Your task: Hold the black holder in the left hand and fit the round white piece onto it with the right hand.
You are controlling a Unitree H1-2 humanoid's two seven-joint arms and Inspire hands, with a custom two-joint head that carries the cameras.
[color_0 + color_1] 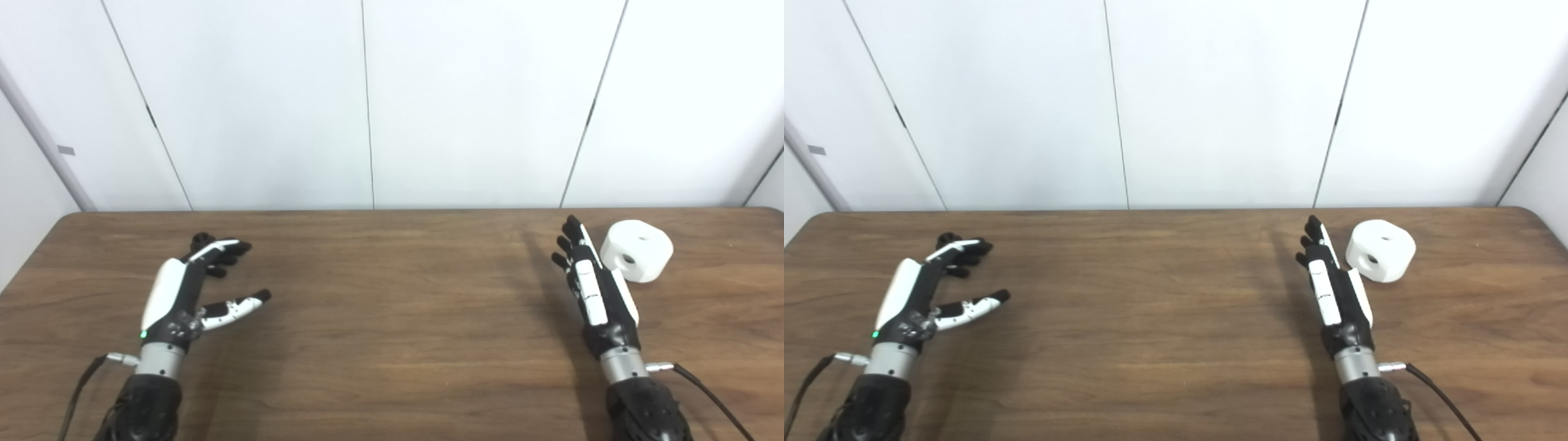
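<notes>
two robot hands rest low over a brown wooden table (392, 343), each arm coming in from the bottom edge, with white wall panels (257, 104) behind. the left hand (184, 294) sits at about 8 o'clock in the scene, turned on its side, with its fingers (223, 248) stretched forward toward 1 o'clock and its thumb (239, 307) held well apart below them; it grips nothing. a small dark shape shows just past those fingers, at their 11 o'clock, too hidden to say what it is. the right hand (597, 288) sits at about 4 o'clock in the scene, edge-on, its fingers (572, 236) straight, close together and pointing toward 12 o'clock, closed on nothing. the round white piece (637, 251) lies on the table just beside that hand, at its 1 o'clock, near the far right corner; whether the fingers touch it cannot be told. the piece is a thick white puck with a small hole in its top face and a darker round hole in its side wall facing the camera. a black cable (710, 395) trails from the right wrist toward 5 o'clock.
</notes>
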